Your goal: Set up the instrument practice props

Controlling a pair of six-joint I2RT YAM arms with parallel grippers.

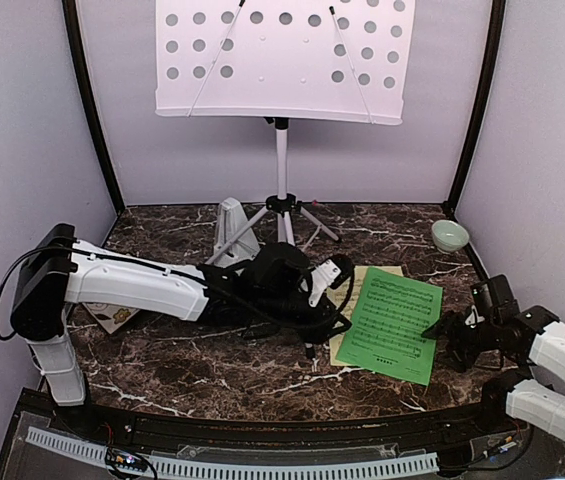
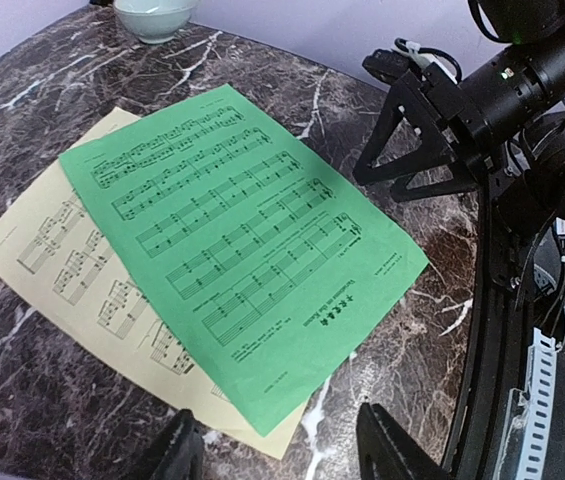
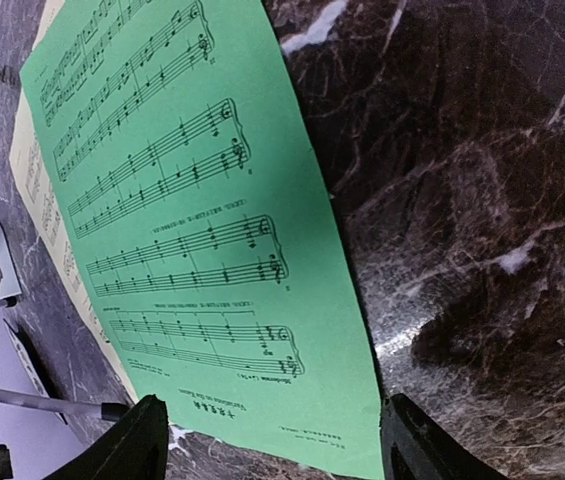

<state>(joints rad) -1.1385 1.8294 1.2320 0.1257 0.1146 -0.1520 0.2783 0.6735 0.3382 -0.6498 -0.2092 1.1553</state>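
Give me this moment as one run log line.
left claw: open, above sheets | right claw: open, at green sheet edge | green sheet atop yellow sheet, both flat | music stand: no sheet yet

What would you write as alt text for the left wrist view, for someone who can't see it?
A green music sheet lies partly over a pale-yellow sheet on a dark marble table. The right gripper, open, is at the upper right; a pale-green bowl stands at the top edge.
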